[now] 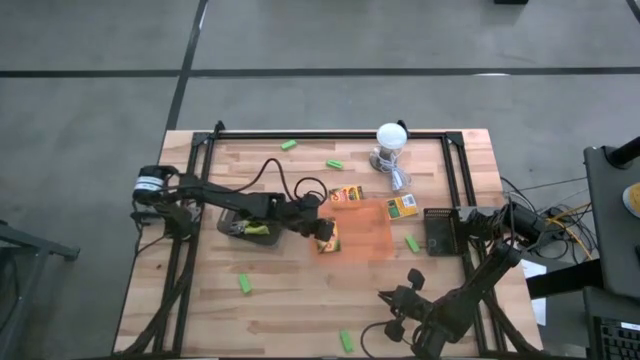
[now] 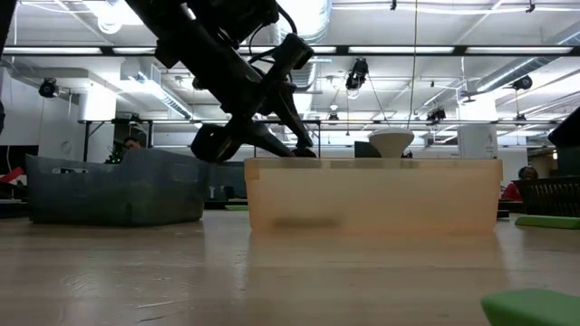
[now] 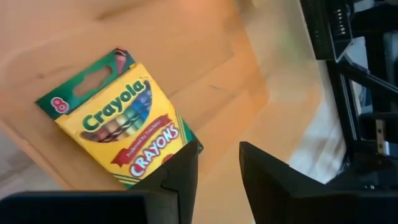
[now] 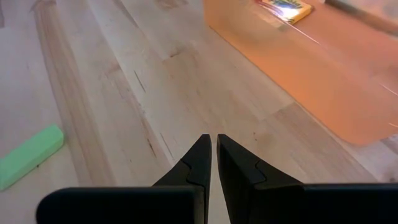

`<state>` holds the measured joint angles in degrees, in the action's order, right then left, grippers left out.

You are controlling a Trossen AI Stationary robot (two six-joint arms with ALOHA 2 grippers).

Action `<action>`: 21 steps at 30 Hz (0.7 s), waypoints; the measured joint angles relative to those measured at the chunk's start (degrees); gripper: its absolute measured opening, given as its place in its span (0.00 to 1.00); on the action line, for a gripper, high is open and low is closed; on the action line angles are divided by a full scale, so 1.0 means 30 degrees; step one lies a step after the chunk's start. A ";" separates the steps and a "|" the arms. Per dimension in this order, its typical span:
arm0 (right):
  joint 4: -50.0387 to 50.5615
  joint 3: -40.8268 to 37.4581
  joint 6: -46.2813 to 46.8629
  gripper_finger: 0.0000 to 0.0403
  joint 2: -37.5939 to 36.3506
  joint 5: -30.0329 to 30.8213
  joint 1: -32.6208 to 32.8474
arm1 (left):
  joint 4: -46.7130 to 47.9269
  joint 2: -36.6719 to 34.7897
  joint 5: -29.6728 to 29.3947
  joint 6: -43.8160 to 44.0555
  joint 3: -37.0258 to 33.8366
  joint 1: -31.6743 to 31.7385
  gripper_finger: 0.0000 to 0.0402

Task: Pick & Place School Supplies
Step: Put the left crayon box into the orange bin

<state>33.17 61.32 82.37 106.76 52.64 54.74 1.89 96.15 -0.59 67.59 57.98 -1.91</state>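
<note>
Left gripper (image 3: 217,168) released, jaws parted; crayon box (image 3: 118,121) just beside one finger, at orange tray (image 1: 362,238) edge. Right gripper (image 4: 213,158) clenched over bare wood.

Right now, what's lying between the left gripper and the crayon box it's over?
Nothing. In the left wrist view the left gripper hangs open right over the crayon box, one finger overlapping the box's corner, with no object between them.

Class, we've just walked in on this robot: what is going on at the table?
The left hand hovers, open, over a Crayola crayon box lying at the edge of the orange tray. Another crayon box sits at the tray's far corner. Green pieces lie scattered on the wooden table. The right hand waits, shut and empty, near the tray.
</note>
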 joint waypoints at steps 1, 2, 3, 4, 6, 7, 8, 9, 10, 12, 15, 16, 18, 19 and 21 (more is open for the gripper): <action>0.0000 -0.0007 0.0000 0.07 -0.0007 0.0000 0.0000 | 0.0000 -0.0042 0.0005 0.0000 0.0002 -0.0002 0.30; 0.0000 -0.0021 0.0000 0.07 -0.0007 0.0000 0.0000 | 0.0009 -0.0064 0.0011 -0.0001 0.0026 0.0000 0.30; 0.0009 -0.0022 -0.0007 0.07 -0.0007 0.0000 0.0000 | 0.0015 -0.0105 0.0005 0.0000 0.0073 0.0000 0.30; 0.0006 -0.0022 -0.0006 0.07 -0.0007 0.0000 0.0000 | 0.0007 -0.0112 0.0005 -0.0007 0.0152 0.0000 0.30; 0.0000 -0.0026 -0.0004 0.07 -0.0007 0.0000 0.0000 | -0.0051 -0.0146 0.0005 -0.0013 0.0315 0.0000 0.30; 0.0000 -0.0040 -0.0005 0.07 -0.0007 0.0000 0.0000 | -0.0095 -0.0169 0.0005 -0.0028 0.0379 0.0000 0.30; 0.0007 -0.0051 -0.0007 0.07 -0.0007 0.0000 0.0000 | -0.0089 -0.0170 0.0005 -0.0089 0.0432 0.0000 0.30; 0.0007 -0.0051 -0.0005 0.07 -0.0007 0.0000 0.0000 | -0.0087 -0.0170 0.0001 -0.0157 0.0483 0.0000 0.30; 0.0001 -0.0051 -0.0007 0.07 -0.0007 0.0000 0.0000 | -0.0066 -0.0170 0.0000 -0.0202 0.0562 0.0000 0.30; 0.0001 -0.0058 -0.0007 0.07 -0.0007 0.0000 0.0000 | -0.0063 -0.0170 -0.0003 -0.0331 0.0718 0.0000 0.30; 0.0000 -0.0124 -0.0004 0.07 -0.0007 0.0000 0.0000 | -0.0079 -0.0170 -0.0003 -0.0959 0.1047 0.0000 0.30; -0.0006 -0.0144 -0.0007 0.07 -0.0007 0.0000 0.0000 | -0.0093 -0.0170 -0.0003 -0.1373 0.1155 0.0000 0.30; -0.0009 -0.0185 -0.0007 0.07 -0.0009 0.0000 0.0000 | -0.0250 -0.0170 -0.0007 -0.2244 0.1395 0.0000 0.30; -0.0016 -0.0207 -0.0006 0.07 -0.0014 0.0000 0.0000 | -0.0274 -0.0170 -0.0010 -0.2673 0.1550 0.0000 0.30; -0.0018 -0.0275 0.0000 0.07 -0.0014 0.0000 0.0000 | -0.0284 -0.0178 -0.0010 -0.3499 0.1930 0.0000 0.30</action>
<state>33.11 60.49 82.37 106.72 52.64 54.74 1.04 95.61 -0.62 57.09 63.76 -1.91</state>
